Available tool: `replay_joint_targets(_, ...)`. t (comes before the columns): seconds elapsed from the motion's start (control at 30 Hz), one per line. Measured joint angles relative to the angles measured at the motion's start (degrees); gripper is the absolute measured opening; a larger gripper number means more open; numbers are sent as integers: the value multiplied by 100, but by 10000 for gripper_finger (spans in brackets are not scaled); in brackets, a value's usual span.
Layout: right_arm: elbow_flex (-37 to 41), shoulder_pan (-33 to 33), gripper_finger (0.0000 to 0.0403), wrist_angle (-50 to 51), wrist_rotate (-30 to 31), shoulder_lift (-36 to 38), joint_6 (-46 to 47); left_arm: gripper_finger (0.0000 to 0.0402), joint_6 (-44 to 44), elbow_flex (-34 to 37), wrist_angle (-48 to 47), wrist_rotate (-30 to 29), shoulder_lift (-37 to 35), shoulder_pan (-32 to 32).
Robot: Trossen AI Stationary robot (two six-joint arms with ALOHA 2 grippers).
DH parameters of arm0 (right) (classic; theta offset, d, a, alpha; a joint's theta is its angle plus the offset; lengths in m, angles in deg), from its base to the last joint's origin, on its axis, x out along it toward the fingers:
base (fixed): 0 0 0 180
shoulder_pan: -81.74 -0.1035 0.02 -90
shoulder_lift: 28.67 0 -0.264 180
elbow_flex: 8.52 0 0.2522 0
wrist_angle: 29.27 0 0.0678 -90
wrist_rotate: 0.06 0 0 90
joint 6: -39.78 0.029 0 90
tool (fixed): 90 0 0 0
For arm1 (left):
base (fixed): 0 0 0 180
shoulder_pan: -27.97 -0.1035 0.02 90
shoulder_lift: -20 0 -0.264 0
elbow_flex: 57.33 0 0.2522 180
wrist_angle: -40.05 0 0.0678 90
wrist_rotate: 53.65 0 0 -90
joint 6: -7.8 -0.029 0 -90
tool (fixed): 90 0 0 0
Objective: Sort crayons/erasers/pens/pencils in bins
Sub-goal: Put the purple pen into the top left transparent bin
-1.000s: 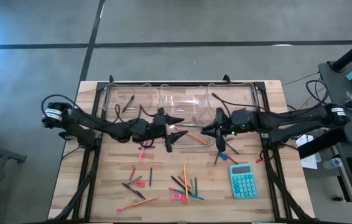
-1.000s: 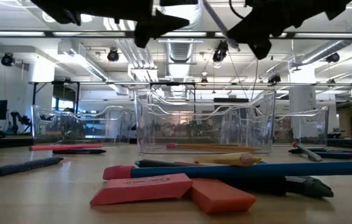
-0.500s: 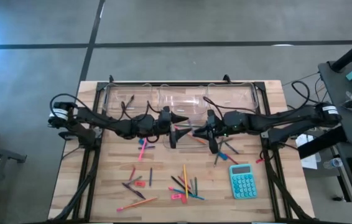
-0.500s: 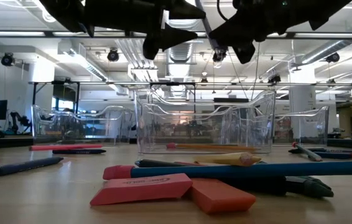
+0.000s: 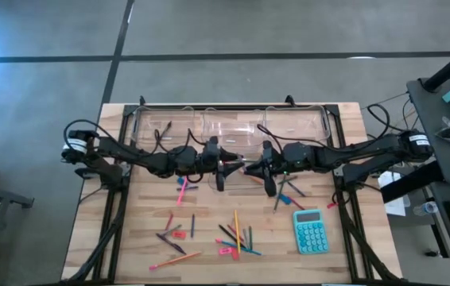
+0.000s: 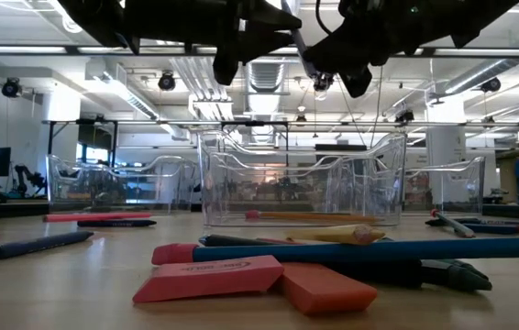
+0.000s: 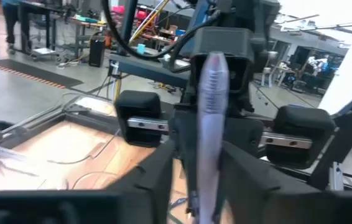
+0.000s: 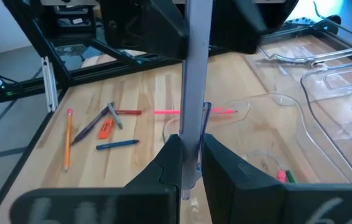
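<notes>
We see both arms stretched level across the middle of the table [image 5: 344, 119], meeting tip to tip just in front of the row of clear bins [image 5: 229, 125] along the far edge. The left gripper [image 5: 226, 165] reaches in from the left, the right gripper [image 5: 258, 168] from the right, and the two sit nearly nose to nose above the wood. In the low view both hang high at the top of the frame, well clear of the tabletop and above the nearest bin [image 6: 301, 179]. A slim greyish-purple pen [image 8: 194, 93] runs between them: in the right wrist view its near end is pinched between that arm's own fingers [image 8: 170, 163], which are drawn in narrow around it, and it points straight at the facing gripper. In the left wrist view the same pen [image 7: 212, 118] stands between that arm's fingers [image 7: 157, 171], but we cannot tell whether they press on it or merely flank it. Loose pencils [image 5: 237, 230], crayons [image 5: 182, 191] and erasers [image 5: 226, 251] lie scattered on the near half of the table, with a teal calculator [image 5: 311, 231] to the right. An orange pencil [image 6: 310, 215] lies inside the nearest bin.
</notes>
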Motion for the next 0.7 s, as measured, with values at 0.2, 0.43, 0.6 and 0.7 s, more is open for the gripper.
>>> replay_joint_targets(0.2,4,25,29,-50,4,0,-81,18,-111,-4,28,213,0,-2)
replay_joint_targets(0.43,4,37,87,-92,-4,21,-246,18,-293,-4,-85,251,-64,-2)
replay_joint_targets(0.6,2,35,162,-61,-16,235,-304,18,-626,4,-886,203,-582,-77)
replay_joint_targets(0.7,2,35,192,160,50,530,-406,18,-874,4,-1945,-229,-1208,-161)
